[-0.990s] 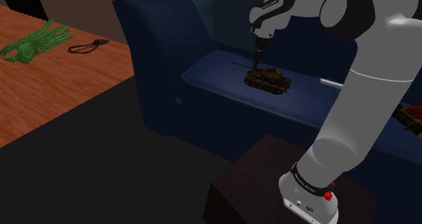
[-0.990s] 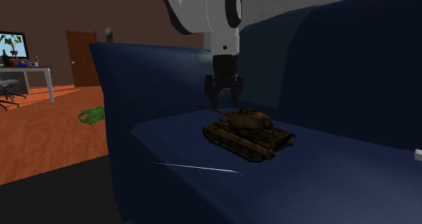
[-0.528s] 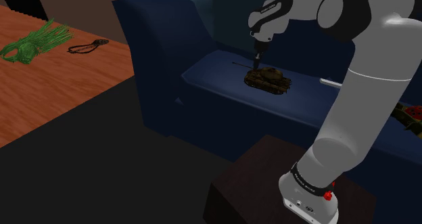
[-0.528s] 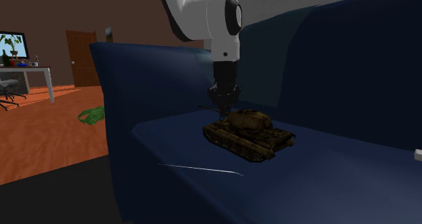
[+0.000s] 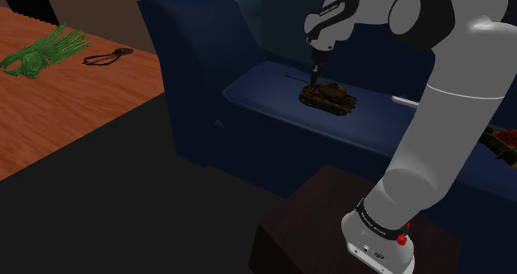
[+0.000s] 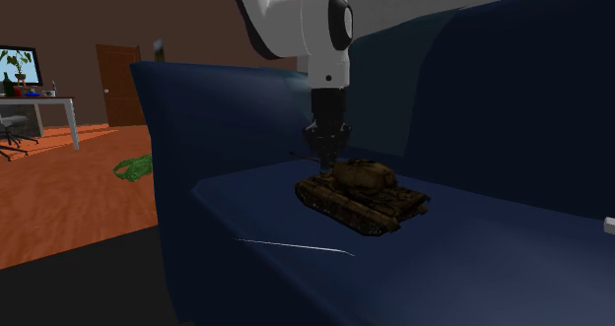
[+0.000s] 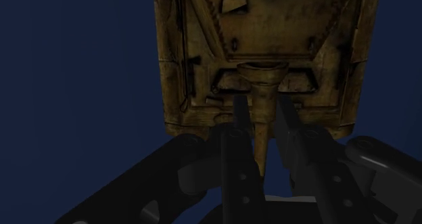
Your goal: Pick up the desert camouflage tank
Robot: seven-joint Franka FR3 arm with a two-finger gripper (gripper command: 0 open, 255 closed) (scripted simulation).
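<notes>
Gripper (image 7: 260, 102) low over the tank (image 7: 257, 33) — fingers pinched nearly together on the gun barrel (image 7: 261, 138), one each side, clasping it; tank rests approx. mid seat cushion (image 6: 473, 265) of a dark blue sofa (image 5: 190, 74), backrest behind; beyond the armrest — orange wood floor (image 5: 74, 107) w/ a green bundle (image 5: 41, 53); desk (image 6: 39, 102), monitor (image 6: 20, 66), brown door (image 6: 118, 83) by the far wall.

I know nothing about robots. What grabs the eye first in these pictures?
A small tan-and-brown camouflage tank sits on the seat of a dark blue sofa. A big white arm reaches down over it, and its black gripper clasps the tank's gun barrel between two fingers.
</notes>
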